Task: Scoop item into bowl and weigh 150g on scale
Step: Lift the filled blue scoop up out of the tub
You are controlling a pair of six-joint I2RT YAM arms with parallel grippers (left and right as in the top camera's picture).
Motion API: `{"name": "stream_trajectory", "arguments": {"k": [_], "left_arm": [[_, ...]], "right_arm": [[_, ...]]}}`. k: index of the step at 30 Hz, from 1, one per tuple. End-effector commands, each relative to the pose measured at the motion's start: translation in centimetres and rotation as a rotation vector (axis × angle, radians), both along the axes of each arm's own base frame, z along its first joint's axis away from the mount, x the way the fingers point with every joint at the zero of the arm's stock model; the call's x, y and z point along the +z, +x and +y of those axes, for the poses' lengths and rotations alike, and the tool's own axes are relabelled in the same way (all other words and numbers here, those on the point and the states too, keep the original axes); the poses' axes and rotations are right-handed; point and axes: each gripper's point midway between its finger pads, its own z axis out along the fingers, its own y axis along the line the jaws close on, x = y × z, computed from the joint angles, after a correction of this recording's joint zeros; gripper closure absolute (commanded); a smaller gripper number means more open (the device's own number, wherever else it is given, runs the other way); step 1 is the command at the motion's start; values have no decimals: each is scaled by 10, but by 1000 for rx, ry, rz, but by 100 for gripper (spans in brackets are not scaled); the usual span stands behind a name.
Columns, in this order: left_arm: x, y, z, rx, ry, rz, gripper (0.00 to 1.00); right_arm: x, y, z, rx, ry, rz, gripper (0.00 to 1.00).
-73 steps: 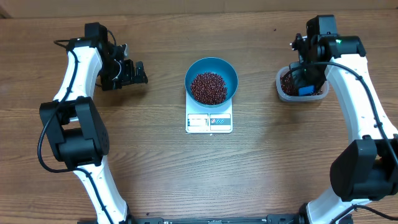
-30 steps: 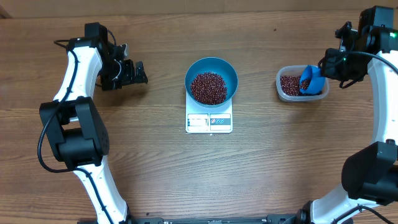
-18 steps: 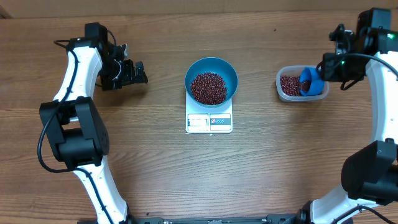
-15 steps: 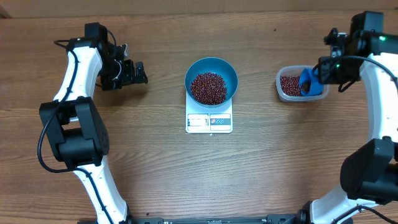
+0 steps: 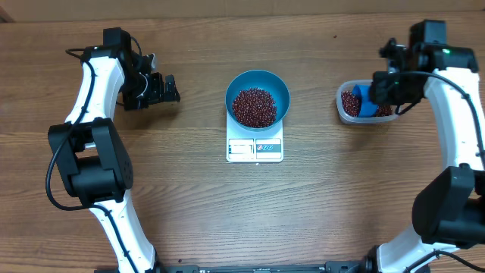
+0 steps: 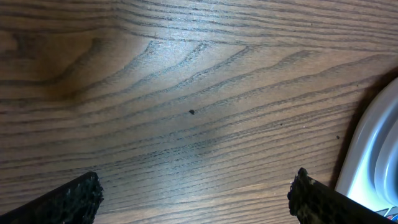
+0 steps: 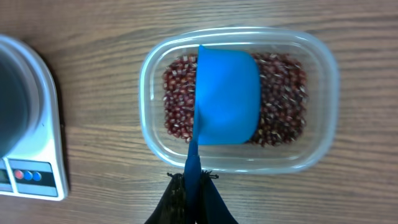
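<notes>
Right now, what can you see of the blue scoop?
The scoop is bright blue, seemingly smooth plastic, with a rounded cup and a thin handle. The shut right gripper pinches the handle's end. The cup lies within the clear tub, over the red-brown beans, which show on both sides of it. No beans show on its visible face; whether it digs in, I cannot tell.

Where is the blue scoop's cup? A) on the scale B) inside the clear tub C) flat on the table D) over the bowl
B: the right end effector grips the blue scoop by its handle, cup inside the clear tub, over the beans.
</notes>
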Motion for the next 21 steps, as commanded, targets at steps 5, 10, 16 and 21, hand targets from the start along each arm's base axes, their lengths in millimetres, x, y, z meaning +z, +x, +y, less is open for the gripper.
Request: {"name": "stream_trajectory", "arguments": {"k": [5, 10, 16, 21], "left_arm": [[-2, 2, -3, -21, 5, -4, 0], [-2, 2, -3, -21, 4, -4, 0], [-2, 2, -3, -21, 5, -4, 0], [-2, 2, -3, -21, 4, -4, 0]], "right_arm": [[30, 8, -29, -139, 110, -75, 96], [44, 7, -42, -174, 169, -115, 96], [60, 6, -45, -187, 266, -146, 96], [69, 5, -49, -201, 343, -172, 96]]}}
